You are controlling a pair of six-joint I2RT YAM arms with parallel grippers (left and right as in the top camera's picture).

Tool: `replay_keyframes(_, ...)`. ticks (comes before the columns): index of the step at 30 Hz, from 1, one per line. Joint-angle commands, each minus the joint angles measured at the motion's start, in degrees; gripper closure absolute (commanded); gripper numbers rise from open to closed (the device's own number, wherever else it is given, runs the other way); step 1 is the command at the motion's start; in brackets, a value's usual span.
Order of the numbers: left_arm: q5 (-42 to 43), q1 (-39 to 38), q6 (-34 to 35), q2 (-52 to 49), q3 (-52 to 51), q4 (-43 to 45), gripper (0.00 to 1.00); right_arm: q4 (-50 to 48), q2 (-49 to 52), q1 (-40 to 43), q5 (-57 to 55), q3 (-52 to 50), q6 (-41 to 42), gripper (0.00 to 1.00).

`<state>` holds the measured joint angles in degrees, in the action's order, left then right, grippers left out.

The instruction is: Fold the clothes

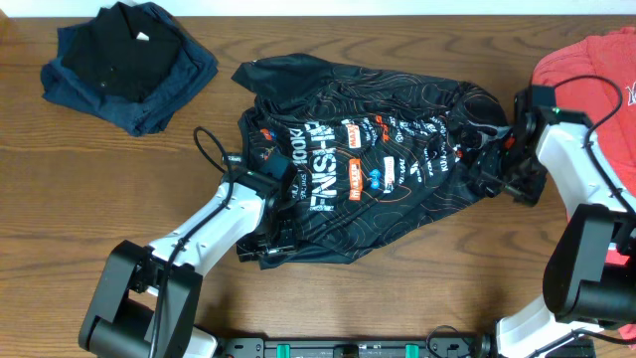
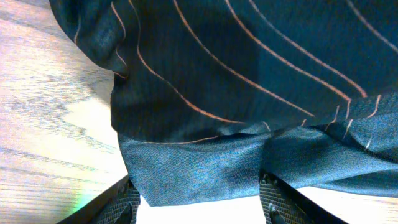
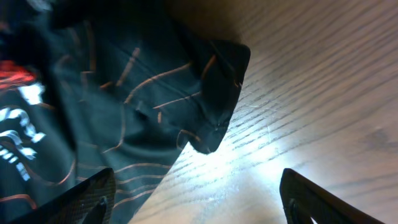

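Two grippers stand with fingers apart: the left gripper (image 2: 199, 208) straddles the shiny, rumpled jersey (image 1: 368, 169) hem, and the right gripper (image 3: 196, 199) spans grained wood beside its corner. The jersey lies mid-tabletop (image 1: 397, 35), short of the far edge.

The left arm (image 1: 214, 224) and right arm (image 1: 574, 164) are smooth white shells between bulky black joints. Behind each set of fingers (image 2: 121, 202) a thin black cable (image 1: 199, 144) loops out. The fingers are black and finely ridged.

table (image 1: 417, 288) bare in front; dark pile (image 1: 129, 65) left, red shirt (image 1: 596, 70) right.
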<state>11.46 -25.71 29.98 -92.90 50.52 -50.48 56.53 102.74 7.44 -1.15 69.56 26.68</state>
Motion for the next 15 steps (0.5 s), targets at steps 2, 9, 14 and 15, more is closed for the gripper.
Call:
replay_keyframes(2,-0.1,0.0,0.7,-0.7,-0.3,0.0,0.36,-2.3,0.3,1.7,0.1,-2.4,2.5,0.18)
replay_keyframes(9,-0.1,0.0,0.8,-0.7,-0.3,0.3,0.36,-4.5,0.3,3.8,0.2,-3.0,3.1,0.28)
replay_keyframes(14,-0.1,0.0,0.8,-0.7,-0.3,0.8,0.36,-5.6,0.3,4.2,0.2,-3.1,3.1,0.31)
replay_keyframes(15,-0.1,0.0,0.7,-0.7,-0.3,0.8,0.36,-5.8,0.3,4.2,0.6,-3.1,3.1,0.31)
